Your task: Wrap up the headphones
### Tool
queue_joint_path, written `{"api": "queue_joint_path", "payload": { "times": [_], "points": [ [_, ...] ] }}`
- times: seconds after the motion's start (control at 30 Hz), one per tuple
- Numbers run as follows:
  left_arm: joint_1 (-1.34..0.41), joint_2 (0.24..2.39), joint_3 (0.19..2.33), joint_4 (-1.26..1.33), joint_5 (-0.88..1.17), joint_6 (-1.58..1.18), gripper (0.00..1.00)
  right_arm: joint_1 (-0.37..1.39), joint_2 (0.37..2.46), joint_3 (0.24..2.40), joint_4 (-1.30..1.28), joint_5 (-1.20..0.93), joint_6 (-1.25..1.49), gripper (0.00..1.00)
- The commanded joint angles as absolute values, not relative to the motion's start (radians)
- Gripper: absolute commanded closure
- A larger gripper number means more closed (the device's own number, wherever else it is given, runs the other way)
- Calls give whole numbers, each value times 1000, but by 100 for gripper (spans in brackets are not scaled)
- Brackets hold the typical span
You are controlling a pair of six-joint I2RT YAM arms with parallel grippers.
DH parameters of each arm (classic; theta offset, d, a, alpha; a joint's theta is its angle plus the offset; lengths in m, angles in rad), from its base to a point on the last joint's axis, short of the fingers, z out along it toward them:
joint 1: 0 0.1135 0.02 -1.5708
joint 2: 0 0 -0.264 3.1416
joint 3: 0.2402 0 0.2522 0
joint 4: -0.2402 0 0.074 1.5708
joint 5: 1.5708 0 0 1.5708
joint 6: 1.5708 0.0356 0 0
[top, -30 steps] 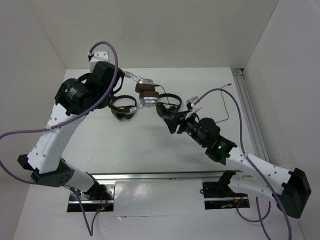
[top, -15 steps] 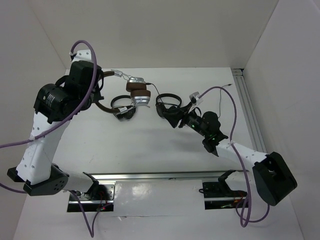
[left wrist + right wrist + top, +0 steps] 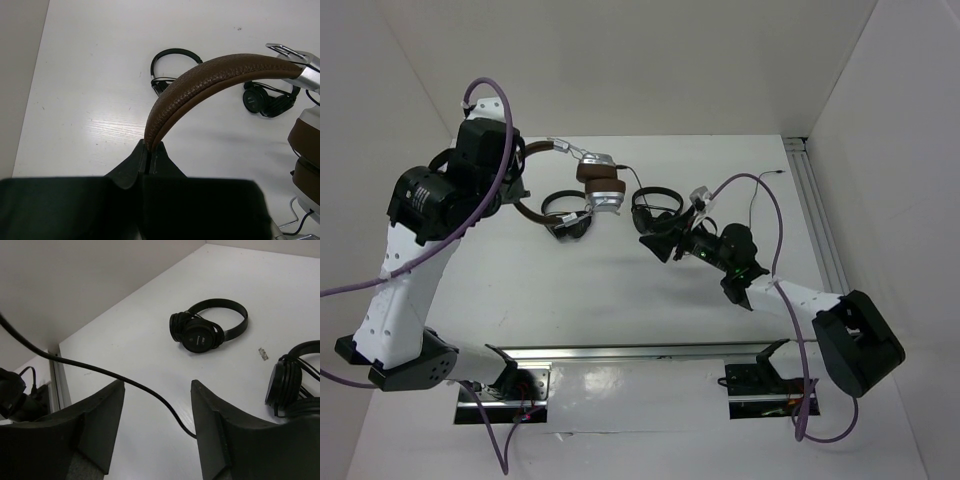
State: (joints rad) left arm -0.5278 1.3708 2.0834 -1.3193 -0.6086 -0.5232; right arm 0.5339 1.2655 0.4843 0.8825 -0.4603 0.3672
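The headphones [image 3: 603, 186], with brown headband, brown pads and silver earcups, hang above the table at the back middle. My left gripper [image 3: 518, 196] is shut on the brown headband [image 3: 210, 75], pinched between the fingertips in the left wrist view [image 3: 150, 148]. The thin black cable [image 3: 125, 380] runs from the earcups across the gap between my right gripper's fingers without being clamped. My right gripper [image 3: 656, 246] is open, well above the table to the right of the earcups; it also shows in the right wrist view [image 3: 157, 385]. The cable's plug end [image 3: 778, 170] lies at the back right.
Two small all-black headphones lie on the table: one [image 3: 566, 214] below the hanging earcups, one [image 3: 657, 206] just beyond my right gripper. Both show in the right wrist view [image 3: 207, 330] [image 3: 292, 380]. A metal rail [image 3: 817, 225] runs along the right edge. White walls enclose three sides.
My left arm swung left and pulled the headphones with it. My right arm stretched forward and its gripper moved left toward the cable.
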Motion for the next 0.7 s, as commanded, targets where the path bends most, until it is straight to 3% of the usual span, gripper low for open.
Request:
{"api": "queue_joint_path", "payload": {
  "times": [0.0,0.13,0.17,0.3,0.37,0.47,0.67],
  "points": [
    [-511,1351,2125,-1229,-591,-526,100,515,1289,471,969,-454,341,39],
    [-491,1342,2125,-1229,-591,-526,100,515,1337,462,988,-454,341,50],
    [-491,1342,2125,-1229,-591,-526,100,515,1347,462,997,-454,341,62],
    [-473,1342,2114,-1220,-603,-517,100,506,1347,440,1006,-425,350,91],
    [-472,1342,2094,-1209,-635,-526,100,506,1316,440,941,-385,350,100],
    [-472,1333,2011,-1133,-669,-526,100,523,1199,440,824,-247,307,100],
    [-595,1339,1740,-913,-609,-359,100,718,951,587,337,197,146,100]
  ]
}}
